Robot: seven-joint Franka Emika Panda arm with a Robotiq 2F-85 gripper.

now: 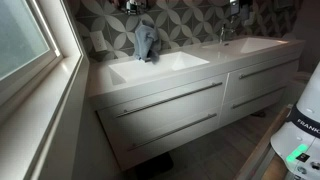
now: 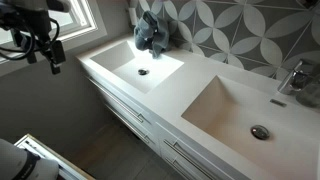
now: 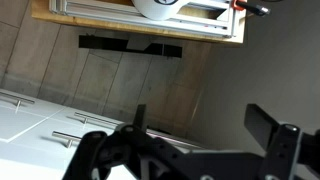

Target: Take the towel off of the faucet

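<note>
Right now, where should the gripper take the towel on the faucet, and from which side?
Probably the bunched top of the towel, where it humps over the faucet it hides. Come from above on the sink side: the tiled wall sits right behind it. The gripper is open.

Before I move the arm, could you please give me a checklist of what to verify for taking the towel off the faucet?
1. Towel draped over the faucet: ok, in both exterior views.
2. Claw open, holding nothing: ok.
3. Claw aimed at the towel: not ok; wrist view shows drawer fronts and floor.
4. Claw close to the towel: not ok; apart in an exterior view.
5. Faucet shape beneath the towel: cannot tell, hidden.
</note>
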